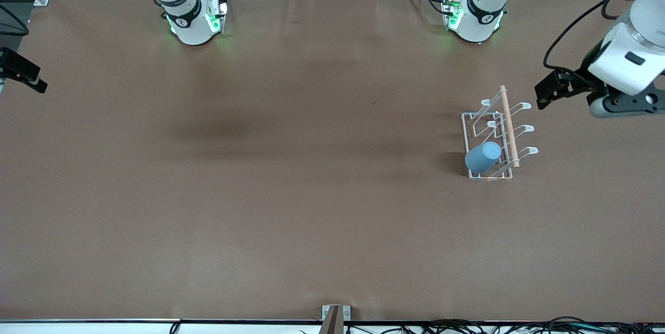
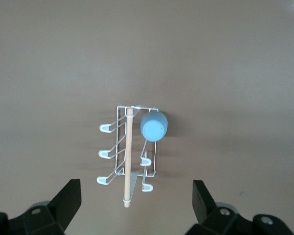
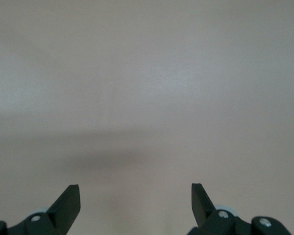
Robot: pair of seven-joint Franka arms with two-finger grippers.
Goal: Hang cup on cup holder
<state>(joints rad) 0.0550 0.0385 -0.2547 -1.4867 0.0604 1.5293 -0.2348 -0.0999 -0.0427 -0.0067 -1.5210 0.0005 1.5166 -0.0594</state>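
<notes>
**Cup on the rack, both grippers empty**

The light-blue cup [image 1: 483,157] sits hung on the cup holder [image 1: 497,136], slipped mouth-down over the prong nearest the front camera on the side facing the right arm's end, its closed bottom tilted up and outward. The holder, a white wire rack with a wooden rod [image 1: 509,126] along its top, stands on the brown bench [image 1: 291,194] toward the left arm's end; its other five prongs are bare. No writing can be read on cup or rack. The left gripper [image 2: 136,203] hangs above the bench just beside the rack, fingers spread wide, holding nothing. The right gripper [image 3: 135,204] waits over bare bench, fingers likewise apart and empty.
</notes>
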